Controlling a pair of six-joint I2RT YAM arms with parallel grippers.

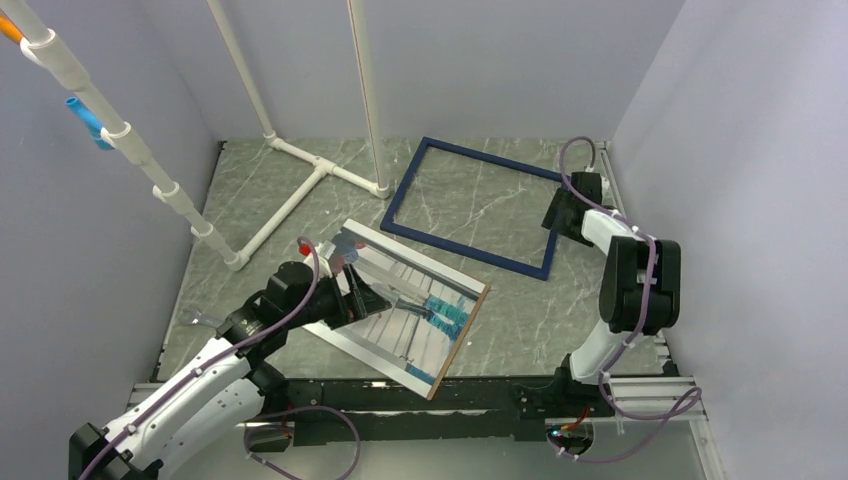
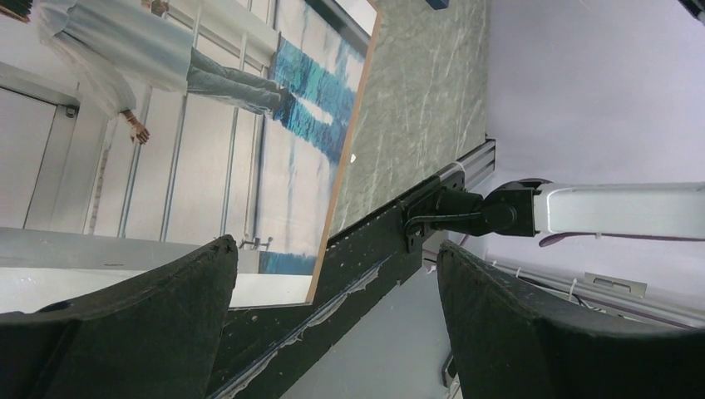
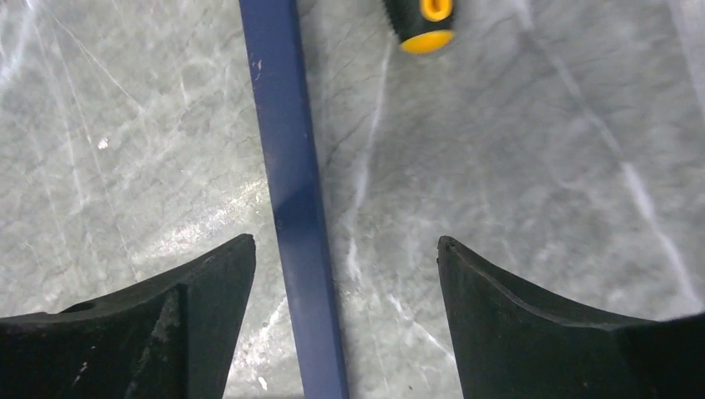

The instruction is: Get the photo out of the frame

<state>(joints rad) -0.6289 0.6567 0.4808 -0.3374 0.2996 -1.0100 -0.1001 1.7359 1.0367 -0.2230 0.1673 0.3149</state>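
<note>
At the near edge, the top view has the left gripper over the left part of the photo, but not how its jaws stand. The left wrist view settles that: the two dark fingers are spread wide with nothing clamped between them. One finger overlaps the print's near edge, but is well above it, not touching. That view also shows the print's figure in a white top and jeans, the thin brown board under its edge, and the black rail beyond. The photo lies out of the frame, near the middle of the table, its far corner close to the frame's near bar but apart from it. Farther back the frame lies flat with only marble inside it. The right gripper is at its right end. Only the right wrist view shows its fingers parted, with one blue bar on the table between them, touched by neither. It also shows a black-and-yellow handle tip that the top view hides. White pipes stand at the far left.
</note>
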